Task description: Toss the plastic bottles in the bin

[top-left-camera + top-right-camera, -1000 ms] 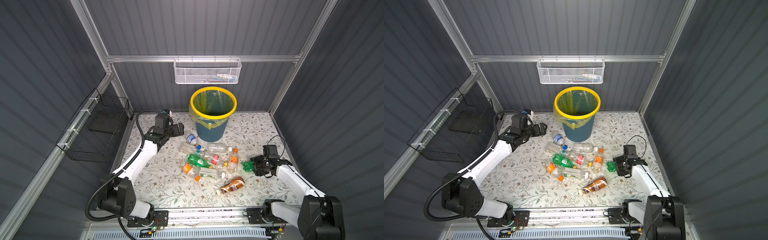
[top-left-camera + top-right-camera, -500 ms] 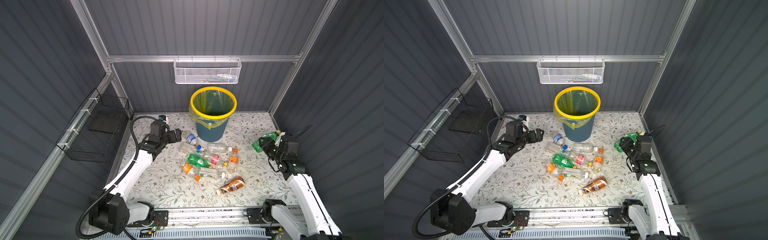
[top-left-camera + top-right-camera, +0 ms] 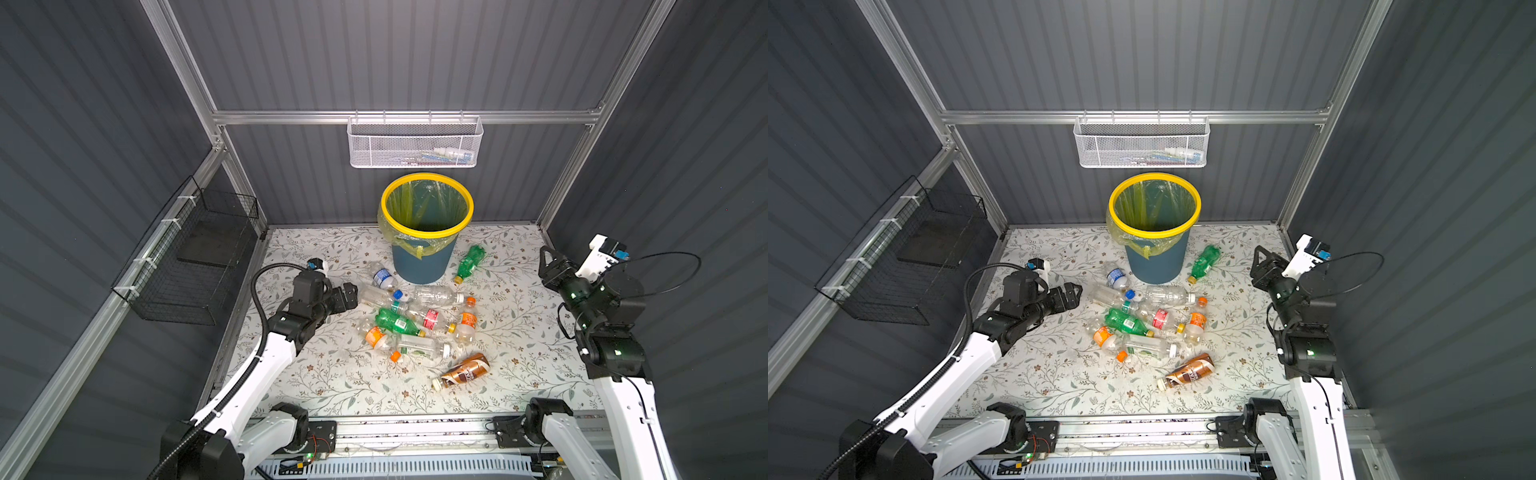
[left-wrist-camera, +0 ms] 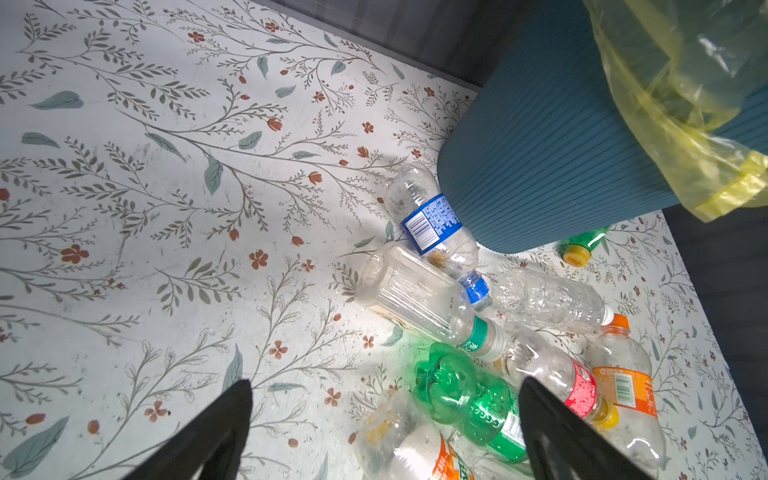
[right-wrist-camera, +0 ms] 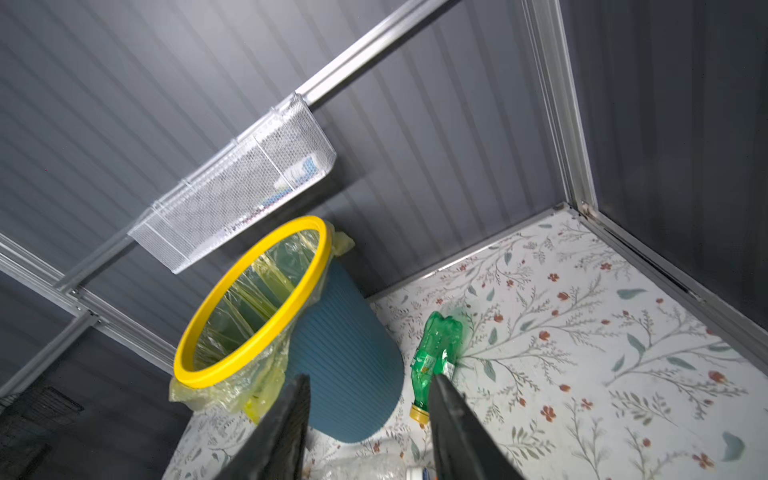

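1. Left arm: stretches from the front-left base across the floral table, wrist low. The left gripper points at the left edge of the bottle pile.
2. Left gripper jaws are spread wide and hold nothing. In the left wrist view the pile lies beyond the fingertips.
3. Right arm: stands tall from the front-right base, elbow bent, close to the right wall. The right gripper is raised clear of the table and faces the bin.
4. Right gripper jaws are partly apart, narrower than the left's, with nothing between them.
5. The green bottle lies on the table just beside the bin's base on its right side, yellow cap toward the front.
6. The remaining plastic bottles lie in a loose heap in front of the bin; a brown bottle lies apart, nearer the front.
7. Labels: blue label with barcode, orange label with barcode, a red one and a green band. The print is too small to read.
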Robot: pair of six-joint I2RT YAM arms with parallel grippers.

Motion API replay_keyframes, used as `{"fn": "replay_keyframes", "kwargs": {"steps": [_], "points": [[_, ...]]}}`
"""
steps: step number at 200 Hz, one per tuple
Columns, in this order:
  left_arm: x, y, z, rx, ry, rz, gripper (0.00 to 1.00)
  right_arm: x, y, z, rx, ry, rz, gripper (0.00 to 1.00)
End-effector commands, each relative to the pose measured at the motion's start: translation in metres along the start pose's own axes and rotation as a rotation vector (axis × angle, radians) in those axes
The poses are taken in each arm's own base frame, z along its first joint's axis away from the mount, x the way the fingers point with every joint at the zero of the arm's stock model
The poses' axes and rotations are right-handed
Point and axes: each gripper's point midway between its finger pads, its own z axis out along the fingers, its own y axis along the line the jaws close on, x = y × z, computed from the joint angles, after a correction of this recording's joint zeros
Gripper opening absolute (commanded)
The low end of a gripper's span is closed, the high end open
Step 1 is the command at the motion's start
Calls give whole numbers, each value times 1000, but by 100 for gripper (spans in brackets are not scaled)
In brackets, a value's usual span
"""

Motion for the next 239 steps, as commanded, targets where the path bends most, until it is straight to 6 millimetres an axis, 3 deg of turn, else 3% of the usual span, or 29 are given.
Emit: {"fn": "replay_keyframes", "kwargs": {"steps": [1,22,49,78,114,176,239], "points": [[1,2,0,-1,-4,-28,100,26,-29,19,129,127,-10,55],[1,-1,8,10,16,-25,100,59,-53,45,237,284,84,60],[2,-3,16,19,31,-26,100,99,-64,89,262,438,238,69],[2,-2,18,19,26,-26,100,125,-62,141,234,517,277,73],[5,2,18,3,25,-27,100,165,-57,197,264,643,158,77],[10,9,17,-26,33,-7,100,230,-66,255,348,787,126,75],[11,12,19,-43,37,21,100,277,-74,282,382,843,155,73]]}}
